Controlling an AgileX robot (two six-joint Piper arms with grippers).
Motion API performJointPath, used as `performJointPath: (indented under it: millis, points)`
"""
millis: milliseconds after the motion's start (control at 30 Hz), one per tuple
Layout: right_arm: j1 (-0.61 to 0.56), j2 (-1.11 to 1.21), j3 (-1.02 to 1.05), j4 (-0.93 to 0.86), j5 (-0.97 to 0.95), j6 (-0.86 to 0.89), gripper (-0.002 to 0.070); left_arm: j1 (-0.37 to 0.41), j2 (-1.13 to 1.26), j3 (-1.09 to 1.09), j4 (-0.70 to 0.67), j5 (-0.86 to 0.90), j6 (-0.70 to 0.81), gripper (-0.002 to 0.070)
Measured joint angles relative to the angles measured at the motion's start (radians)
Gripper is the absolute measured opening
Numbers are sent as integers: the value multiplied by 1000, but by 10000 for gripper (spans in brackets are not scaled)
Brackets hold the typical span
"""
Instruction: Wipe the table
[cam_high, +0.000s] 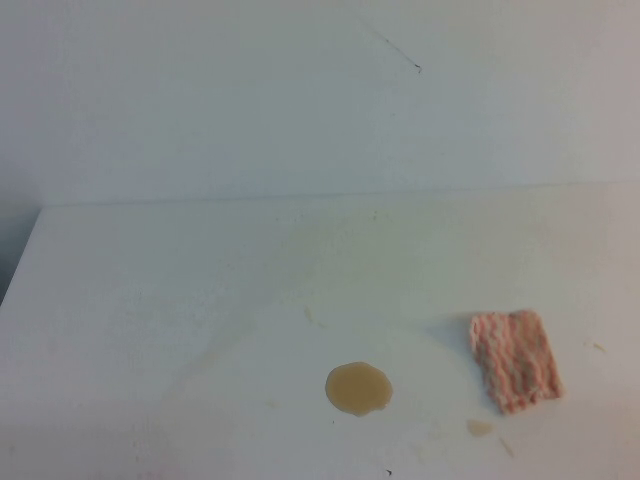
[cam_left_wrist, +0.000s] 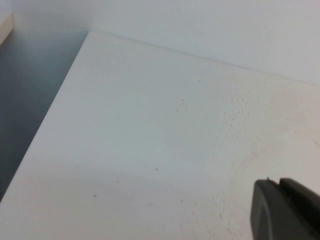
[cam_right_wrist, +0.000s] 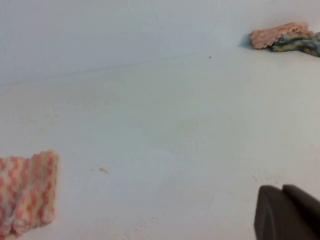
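Untouched pink cloth lies flat on desk, near the brown spill, on its right, handy for right claw, clenched empty above desk; left claw clenched, parked over bare left side.

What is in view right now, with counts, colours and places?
table: one, white, against a white wall.
puddle: one, light brown, front centre of the table.
pink cloth: one, pink, right of the puddle, apart from it.
smear: one, beige, small, just in front of the pink cloth.
spare cloths: two, pink and blue-yellow, touching, far off by the wall.
left gripper: one, dark, shut, above the table's left part.
right gripper: one, dark, shut, above the table near the pink cloth.
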Motion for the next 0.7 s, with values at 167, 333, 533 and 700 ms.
performJointPath:
  millis: [167, 333, 533, 700]
  points:
    - [0, 0, 0, 0, -79, 0, -4, -25, 0, 0, 0, 0, 0, -1]
    - [0, 0, 0, 0, -217, 0, -3, -27, 0, 0, 0, 0, 0, -1]
    - [0, 0, 0, 5, -455, 3, -4, -27, 0, 0, 0, 0, 0, -1]
    - [0, 0, 0, 20, -694, 92, -3, -27, 0, 0, 0, 0, 0, -1]
